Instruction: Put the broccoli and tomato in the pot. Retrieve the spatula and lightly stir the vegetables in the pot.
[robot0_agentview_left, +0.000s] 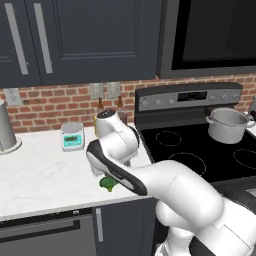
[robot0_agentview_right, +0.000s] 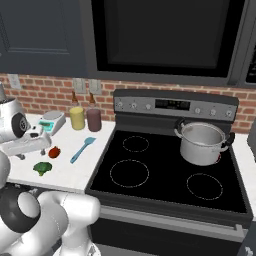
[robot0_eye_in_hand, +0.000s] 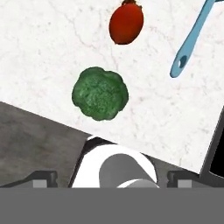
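The broccoli (robot0_eye_in_hand: 100, 93) lies on the white counter near its front edge, also seen in the right base view (robot0_agentview_right: 42, 168) and, partly behind my arm, in the left base view (robot0_agentview_left: 107, 183). Just beyond it sits the red tomato (robot0_eye_in_hand: 126, 23) (robot0_agentview_right: 54, 151). To the right of the tomato lies the light-blue spatula (robot0_agentview_right: 82, 149) (robot0_eye_in_hand: 192, 37). My gripper (robot0_eye_in_hand: 113, 178) (robot0_agentview_right: 27, 150) hovers above the broccoli, open, its tips wide apart and nothing between them. The steel pot (robot0_agentview_right: 202, 142) (robot0_agentview_left: 229, 125) stands on the stove's back right burner.
A yellow jar (robot0_agentview_right: 77, 118) and a maroon jar (robot0_agentview_right: 93, 119) stand against the brick wall, with a small kitchen scale (robot0_agentview_right: 52, 121) to their left. The black stove top (robot0_agentview_right: 165, 175) begins right of the spatula. A grey canister (robot0_agentview_left: 5, 127) stands far left.
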